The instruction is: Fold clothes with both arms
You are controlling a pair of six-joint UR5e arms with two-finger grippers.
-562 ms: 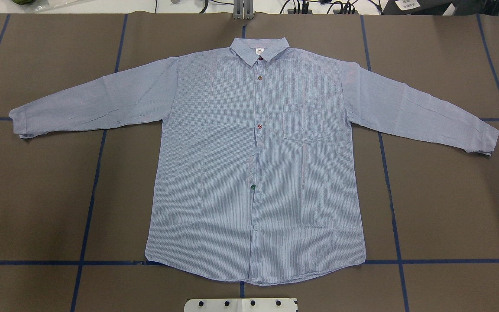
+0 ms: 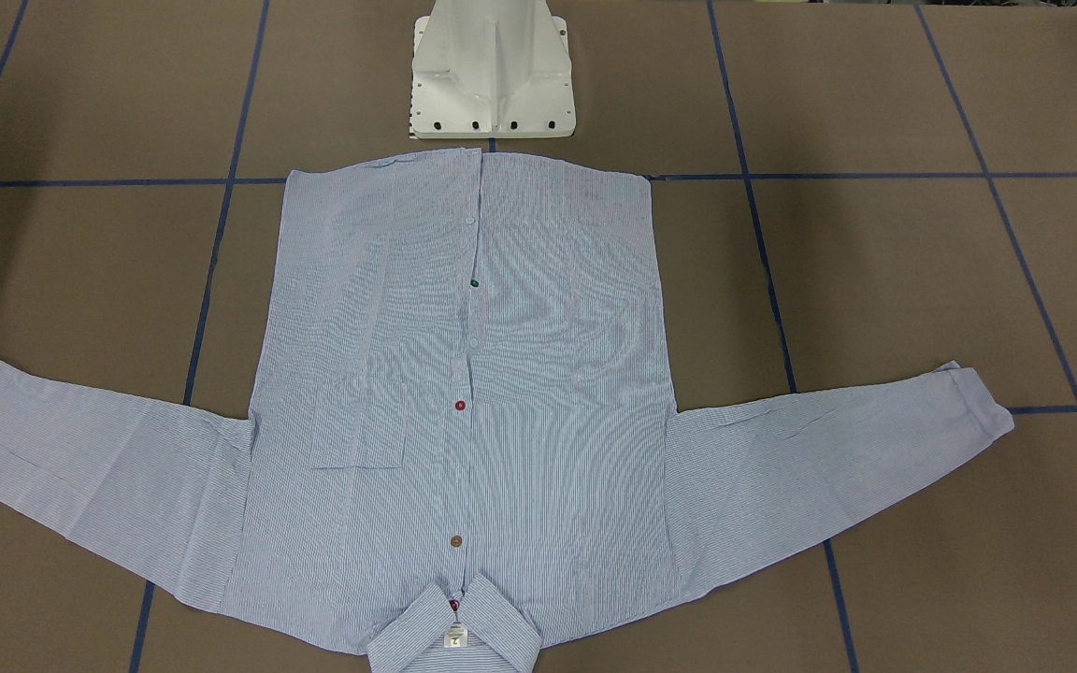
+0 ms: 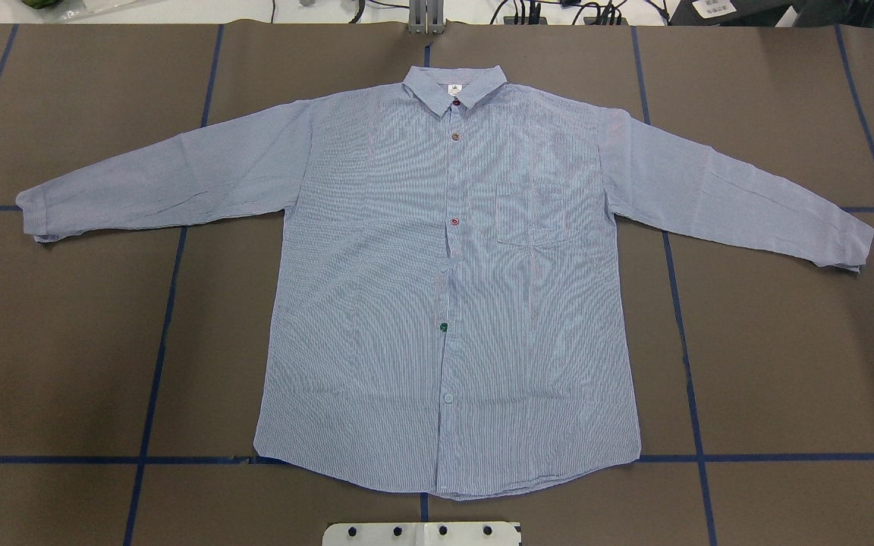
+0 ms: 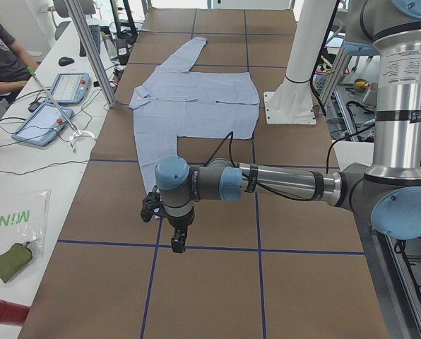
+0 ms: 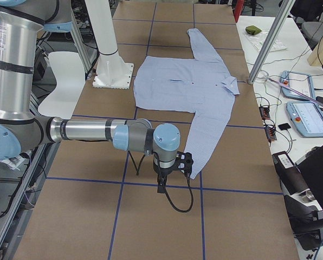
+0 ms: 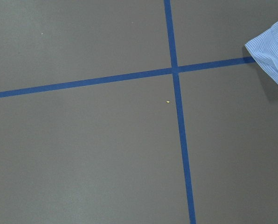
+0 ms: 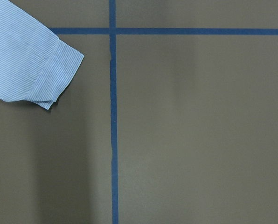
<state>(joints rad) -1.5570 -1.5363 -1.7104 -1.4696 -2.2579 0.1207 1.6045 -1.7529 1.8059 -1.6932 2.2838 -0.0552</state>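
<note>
The clothes are one light-blue striped shirt, lying flat and face up on the brown table with both sleeves spread out and its collar at the far edge. The front-facing view shows the shirt with its collar nearest the camera. My left gripper hangs high over the table beside the left sleeve's end; its wrist view catches that cuff. My right gripper hovers by the other sleeve's end, whose cuff shows in its wrist view. I cannot tell whether either gripper is open or shut.
Blue tape lines grid the table. The white pedestal base stands at the shirt's hem. A side bench holds tablets and cables, with a seated person beside it. Aluminium posts stand along the table's far edge.
</note>
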